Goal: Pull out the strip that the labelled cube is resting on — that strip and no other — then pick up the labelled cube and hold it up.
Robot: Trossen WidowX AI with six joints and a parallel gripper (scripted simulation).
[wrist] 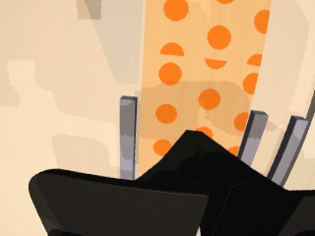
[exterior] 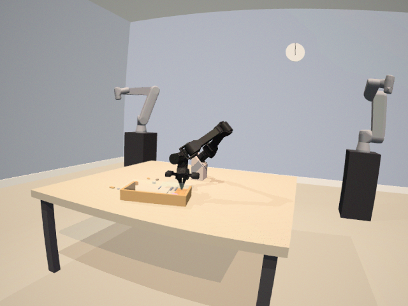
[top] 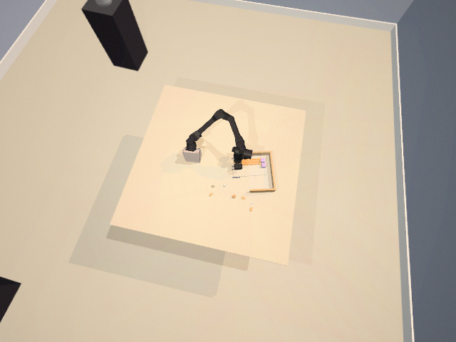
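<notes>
An orange-dotted strip (top: 252, 161) (wrist: 192, 54) lies in the open-fronted tray. Two small purple cubes (top: 263, 159) stand at its far end by the tray's far wall; they are barely seen as a pink patch in the exterior view. No label can be made out. A pale strip (top: 254, 170) lies beside the dotted one. My gripper (exterior: 181, 189) (wrist: 192, 138) is shut with nothing between the fingertips. It points down over the near part of the dotted strip, between two grey upright bars; whether it touches the strip cannot be told. The gripper hides the strip's near end.
The tray's wooden wall (top: 273, 172) (exterior: 154, 197) bounds the strips. Grey upright bars (wrist: 128, 138) (wrist: 253, 133) flank the dotted strip, and another bar (wrist: 290, 147) stands farther right. Several small pieces, including an orange one (top: 234, 196), lie on the table outside the tray.
</notes>
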